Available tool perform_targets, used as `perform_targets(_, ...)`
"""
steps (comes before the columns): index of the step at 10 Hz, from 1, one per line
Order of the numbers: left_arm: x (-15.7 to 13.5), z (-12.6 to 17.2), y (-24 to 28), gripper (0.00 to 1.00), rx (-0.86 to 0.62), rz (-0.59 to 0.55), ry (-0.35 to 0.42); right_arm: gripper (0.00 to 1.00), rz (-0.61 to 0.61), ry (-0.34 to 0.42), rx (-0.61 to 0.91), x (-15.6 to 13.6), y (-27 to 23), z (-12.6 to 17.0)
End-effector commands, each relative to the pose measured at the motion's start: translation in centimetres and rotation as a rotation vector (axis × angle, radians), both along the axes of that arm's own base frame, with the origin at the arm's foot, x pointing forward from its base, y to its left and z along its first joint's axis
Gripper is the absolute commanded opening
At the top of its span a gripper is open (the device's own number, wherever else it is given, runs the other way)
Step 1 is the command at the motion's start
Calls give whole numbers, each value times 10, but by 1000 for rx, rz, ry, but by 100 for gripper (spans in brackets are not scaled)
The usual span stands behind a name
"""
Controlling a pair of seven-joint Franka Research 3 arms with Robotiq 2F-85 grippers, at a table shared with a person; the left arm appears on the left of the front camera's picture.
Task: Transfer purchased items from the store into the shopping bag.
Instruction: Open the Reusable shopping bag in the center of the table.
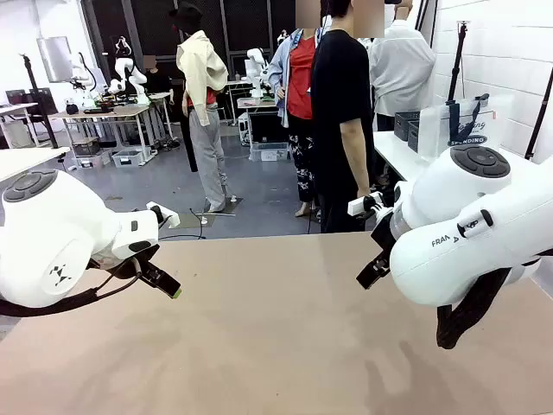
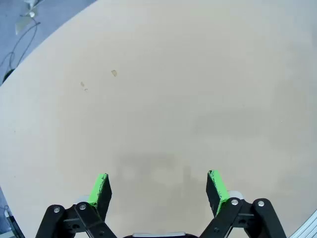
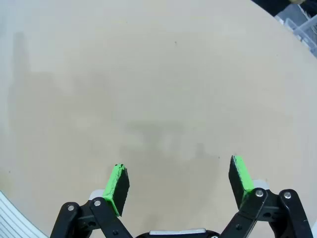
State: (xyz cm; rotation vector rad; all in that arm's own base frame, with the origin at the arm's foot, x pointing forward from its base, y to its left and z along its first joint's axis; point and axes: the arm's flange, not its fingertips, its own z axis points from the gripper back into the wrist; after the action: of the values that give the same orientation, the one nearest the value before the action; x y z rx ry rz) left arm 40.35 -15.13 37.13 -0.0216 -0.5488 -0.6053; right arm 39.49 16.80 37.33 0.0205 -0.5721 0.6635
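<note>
The shopping bag [image 1: 467, 126], translucent white with navy handles and a dark oval logo, stands on a white side table at the far right, well behind my right arm. The purchased items are out of view. My left gripper [image 1: 168, 284] hovers over the left part of the tan table [image 1: 276, 346]. In the left wrist view it [image 2: 161, 191] is open above bare tabletop with nothing between its green pads [image 2: 101, 191]. My right gripper [image 1: 373, 270] hangs over the right part of the table. Its own view shows it [image 3: 181, 186] open too, holding nothing.
A person in a black shirt [image 1: 340, 112] stands just beyond the table's far edge, facing away, with other people behind. Dark grey baskets [image 1: 406, 126] sit on the white side table [image 1: 393, 156] beside the bag. Two small marks [image 2: 114, 73] dot the tabletop.
</note>
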Motion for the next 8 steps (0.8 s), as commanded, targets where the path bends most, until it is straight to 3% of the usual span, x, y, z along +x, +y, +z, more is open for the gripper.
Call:
perform_targets(1,0,0,0,100,0,0,0,100,0,0,0,0,0,0)
perform_targets(8,0,0,0,100,0,0,0,100,0,0,0,0,0,0)
